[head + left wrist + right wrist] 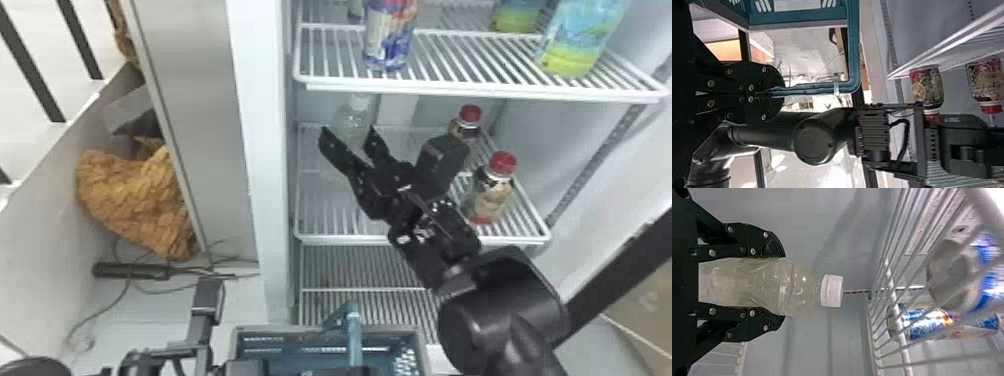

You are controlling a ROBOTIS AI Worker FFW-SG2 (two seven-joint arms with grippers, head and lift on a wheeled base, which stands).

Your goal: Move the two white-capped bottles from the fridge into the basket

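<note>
In the head view my right gripper [348, 132] is over the middle fridge shelf, shut on a white-capped bottle [358, 116]. In the right wrist view this clear bottle [766, 284] stands upright between the two fingers of my right gripper [774, 284]. The blue basket [285, 328] is at the bottom of the head view. In the left wrist view my left gripper [766, 93] is shut on the blue basket handle [809, 89]. A second white-capped bottle cannot be made out.
Two red-capped bottles [492, 192] [470, 127] stand on the middle shelf, right of my right gripper. The upper shelf [450, 90] hangs close above, with a blue-and-silver can [390, 37] and a yellow-green bottle [575, 45]. The fridge's left edge [267, 150] is left of the shelves.
</note>
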